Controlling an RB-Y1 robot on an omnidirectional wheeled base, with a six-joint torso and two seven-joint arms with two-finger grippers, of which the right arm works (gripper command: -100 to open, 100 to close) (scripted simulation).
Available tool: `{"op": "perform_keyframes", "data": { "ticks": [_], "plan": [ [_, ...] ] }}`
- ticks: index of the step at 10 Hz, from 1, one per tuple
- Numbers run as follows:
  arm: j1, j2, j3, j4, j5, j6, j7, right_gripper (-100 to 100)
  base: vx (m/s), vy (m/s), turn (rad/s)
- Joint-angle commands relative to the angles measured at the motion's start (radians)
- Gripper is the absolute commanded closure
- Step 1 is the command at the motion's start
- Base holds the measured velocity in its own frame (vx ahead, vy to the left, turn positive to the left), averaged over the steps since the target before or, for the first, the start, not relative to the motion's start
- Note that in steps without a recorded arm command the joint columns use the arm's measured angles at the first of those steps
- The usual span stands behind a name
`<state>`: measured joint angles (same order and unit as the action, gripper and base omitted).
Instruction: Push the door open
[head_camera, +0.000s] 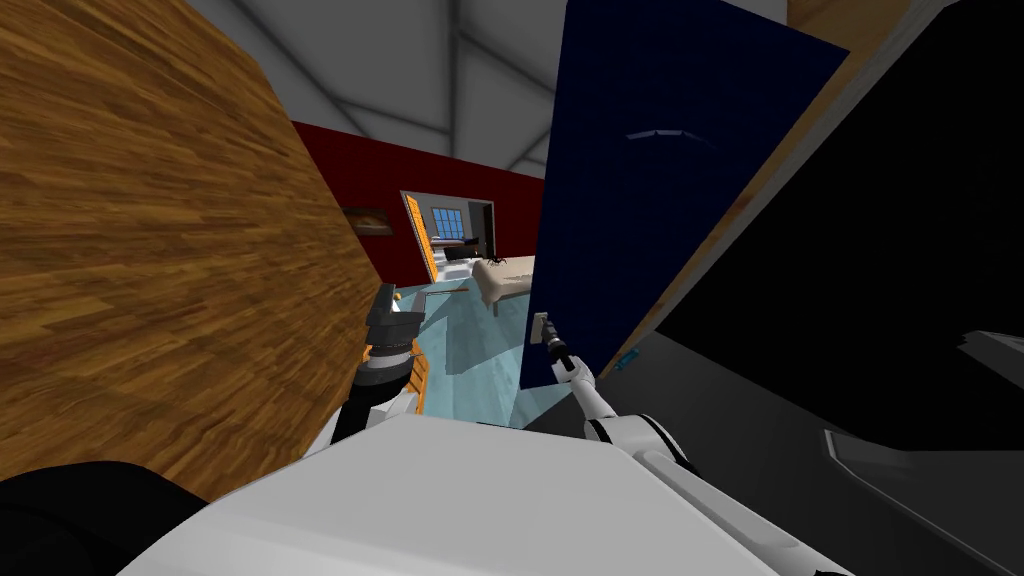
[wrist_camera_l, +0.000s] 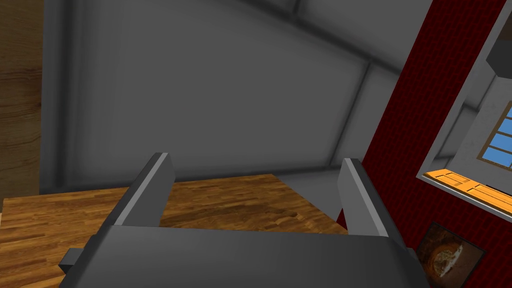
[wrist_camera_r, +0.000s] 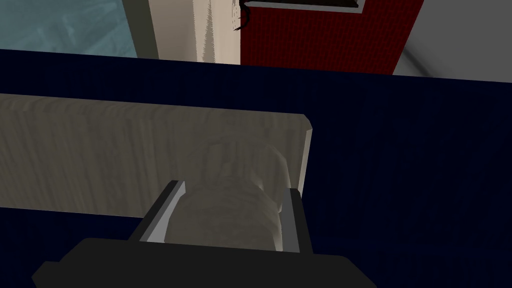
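The fingers (wrist_camera_r: 161, 216) of the right gripper (wrist_camera_r: 232, 190) press on either side of a rounded, pale beige handle (wrist_camera_r: 240, 165), pinching it. The handle stands out from a long beige plate (wrist_camera_r: 100, 155) fixed to the dark blue door (wrist_camera_r: 400, 175). In the head view the right arm reaches forward to the lower part of that door, near its free edge. The door stands swung partly open, and the room beyond shows between it and a wood-panelled wall (head_camera: 150, 250) on the robot's left. The left gripper (head_camera: 395, 320) hangs just beside that wooden wall with its fingers (wrist_camera_l: 150, 190) spread wide and nothing between them. Past the door lies a pale blue-green floor (head_camera: 480, 370) with a light-coloured piece of furniture (head_camera: 505, 275) standing on it. A dark red wall (head_camera: 400, 170) closes the far side under a grey ceiling. It carries a small framed picture (head_camera: 368, 220) and a doorway with an orange door leaf (head_camera: 422, 240), through which a window (head_camera: 447, 222) shows. To the right of the blue door's tan frame edge is a black area (head_camera: 880, 250).
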<state>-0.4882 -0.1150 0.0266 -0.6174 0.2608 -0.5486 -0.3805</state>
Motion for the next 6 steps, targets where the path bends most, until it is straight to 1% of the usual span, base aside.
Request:
{"op": "perform_keyframes", "data": {
  "ticks": [1, 3, 4, 6],
  "plan": [
    [0.006, -0.008, -0.036, -0.019, -0.016, 0.021, 0.026, 100, 0.067, 0.093, -0.032],
    [0.007, -0.006, -0.057, -0.019, -0.026, 0.027, 0.044, 100, 0.132, 0.148, -0.062],
    [0.008, -0.004, -0.076, -0.018, -0.035, 0.033, 0.062, 100, 0.142, 0.123, -0.024],
    [0.008, -0.003, -0.095, -0.018, -0.044, 0.039, 0.079, 100, 0.156, 0.119, -0.038]
  ]
}}
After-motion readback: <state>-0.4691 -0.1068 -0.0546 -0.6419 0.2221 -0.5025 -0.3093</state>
